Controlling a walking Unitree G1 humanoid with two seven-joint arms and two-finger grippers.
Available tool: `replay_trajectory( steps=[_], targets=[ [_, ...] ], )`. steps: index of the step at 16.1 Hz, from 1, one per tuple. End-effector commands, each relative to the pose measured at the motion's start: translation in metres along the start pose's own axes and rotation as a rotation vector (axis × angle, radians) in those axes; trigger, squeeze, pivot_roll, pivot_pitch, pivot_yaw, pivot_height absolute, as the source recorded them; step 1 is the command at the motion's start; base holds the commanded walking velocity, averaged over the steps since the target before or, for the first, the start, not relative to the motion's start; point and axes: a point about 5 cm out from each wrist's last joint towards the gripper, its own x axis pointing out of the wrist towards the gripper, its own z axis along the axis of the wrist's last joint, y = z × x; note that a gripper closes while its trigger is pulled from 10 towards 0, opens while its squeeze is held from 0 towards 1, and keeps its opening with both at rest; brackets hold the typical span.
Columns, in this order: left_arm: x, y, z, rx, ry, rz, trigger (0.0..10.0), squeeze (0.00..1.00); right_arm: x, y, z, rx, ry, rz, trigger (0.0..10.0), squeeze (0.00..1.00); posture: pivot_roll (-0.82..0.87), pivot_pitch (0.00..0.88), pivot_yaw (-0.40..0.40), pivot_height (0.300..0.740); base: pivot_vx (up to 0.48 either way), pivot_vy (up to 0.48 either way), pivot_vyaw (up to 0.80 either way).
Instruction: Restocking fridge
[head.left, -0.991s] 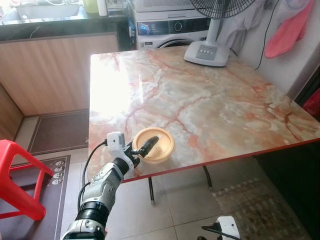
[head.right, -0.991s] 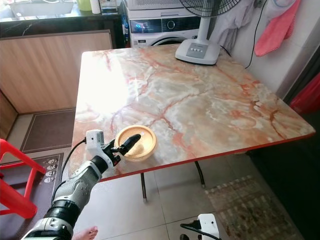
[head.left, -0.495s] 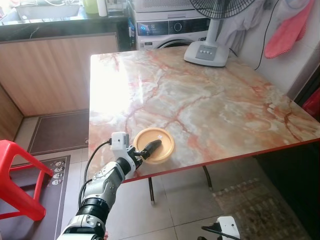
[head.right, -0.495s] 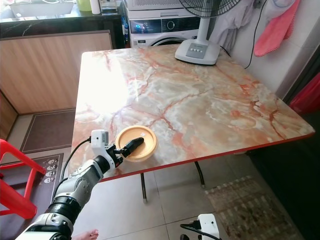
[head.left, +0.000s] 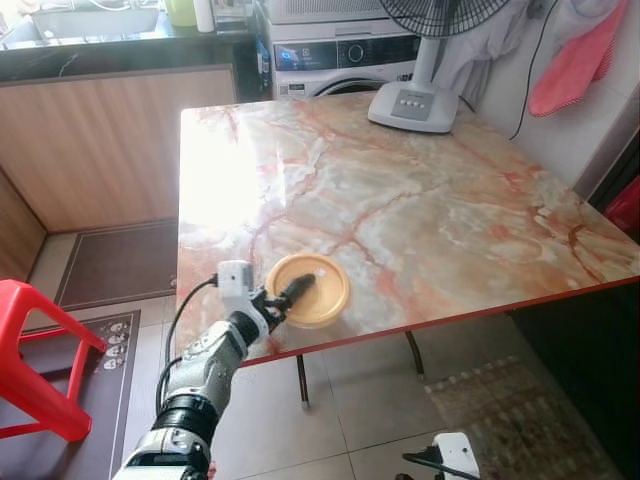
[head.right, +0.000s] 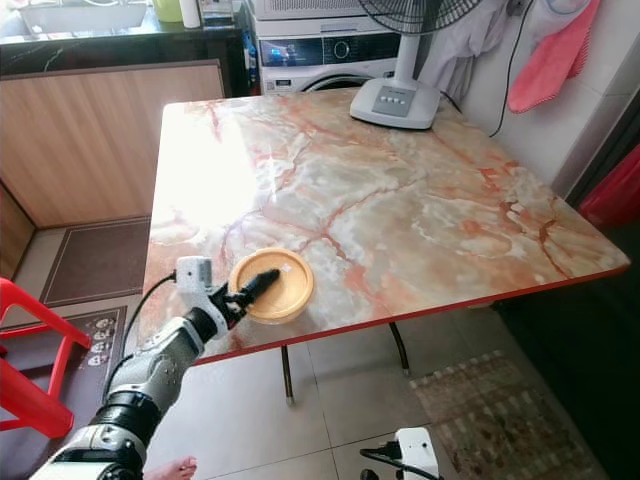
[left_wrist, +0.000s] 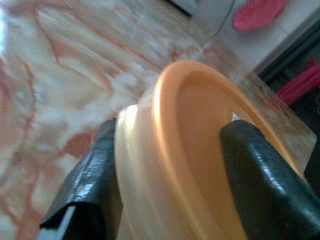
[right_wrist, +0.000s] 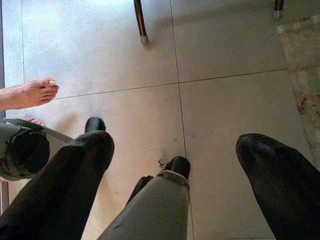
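A round pale plastic tub with an orange lid sits on the square marble-patterned table with orange veins and a red edge, near the table's front edge at about seven o'clock from its middle. The left gripper reaches over that edge from seven o'clock, its fingers narrowed onto the tub's near rim: in the left wrist view one black finger lies over the top of the lid and the other presses against the outer wall, so the rim is pinched between them.

The right gripper hangs idle over the pale tiled floor, fingers spread wide and holding nothing; a person's bare foot rests on the tiles nearby.

At the table's twelve o'clock corner stands a grey pedestal fan base, with a white front-loading washing machine behind it. A red plastic stool stands at nine o'clock on the floor.
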Motion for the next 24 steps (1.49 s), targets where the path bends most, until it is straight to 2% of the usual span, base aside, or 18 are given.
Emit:
replay_trajectory(
  steps=[1,3,7,11,12,13,14,16,18,20,24],
  targets=[
    [-0.004,0.002,-0.002,-0.028,-0.032,0.022,0.0,0.00,0.000,-0.001,0.002,-0.006,0.003,-0.004,10.0,0.00,0.03,0.000,-0.023,0.740,0.000,0.000,0.00],
    [-0.008,0.003,0.000,-0.062,-0.079,0.038,0.0,0.00,0.000,-0.001,0.002,-0.004,0.002,-0.006,10.0,0.00,0.02,0.000,-0.024,0.740,0.000,0.000,0.00],
    [-0.017,0.006,0.003,-0.072,-0.112,0.057,0.0,0.00,0.000,-0.002,0.002,-0.008,0.004,-0.008,10.0,0.00,0.03,0.000,-0.028,0.740,0.000,0.000,0.00],
    [-0.026,-0.004,0.030,-0.133,-0.252,0.022,0.0,0.00,-0.001,-0.003,0.001,-0.010,0.004,-0.017,10.0,0.00,0.02,0.000,-0.031,0.740,0.000,0.000,0.00],
    [-0.034,-0.009,0.046,-0.143,-0.320,0.029,2.8,0.00,-0.001,-0.004,0.000,-0.005,0.000,-0.021,10.0,0.00,0.02,0.000,-0.027,0.740,0.000,0.000,0.00],
    [-0.038,-0.011,0.052,-0.138,-0.341,0.034,6.9,0.00,-0.001,-0.004,0.000,-0.005,0.001,-0.023,10.0,0.00,0.02,0.000,-0.025,0.740,0.000,0.000,0.00],
    [-0.045,-0.013,0.056,-0.127,-0.354,0.043,10.0,0.00,-0.001,-0.004,-0.001,-0.003,-0.001,-0.026,10.0,0.00,0.03,0.000,-0.021,0.740,0.000,0.000,0.00],
    [-0.061,-0.014,0.055,-0.066,-0.335,0.090,10.0,0.00,-0.001,-0.003,-0.001,0.002,-0.008,-0.037,10.0,0.00,0.04,0.000,-0.017,0.740,0.000,0.000,0.00],
    [-0.070,-0.014,0.057,-0.033,-0.327,0.137,10.0,0.00,-0.001,-0.003,-0.001,0.018,-0.020,-0.053,10.0,0.00,0.04,0.000,-0.015,0.740,0.000,0.000,0.00],
    [-0.066,-0.024,0.065,-0.003,-0.328,0.112,10.0,0.00,-0.001,-0.003,-0.002,0.028,-0.022,-0.067,10.0,0.00,0.05,0.000,-0.008,0.740,0.000,0.000,0.00],
    [-0.058,-0.033,0.070,-0.011,-0.332,0.078,10.0,0.00,0.000,-0.002,-0.002,0.047,-0.037,-0.088,10.0,0.00,0.04,0.000,0.002,0.740,0.000,0.000,0.00]
  ],
)
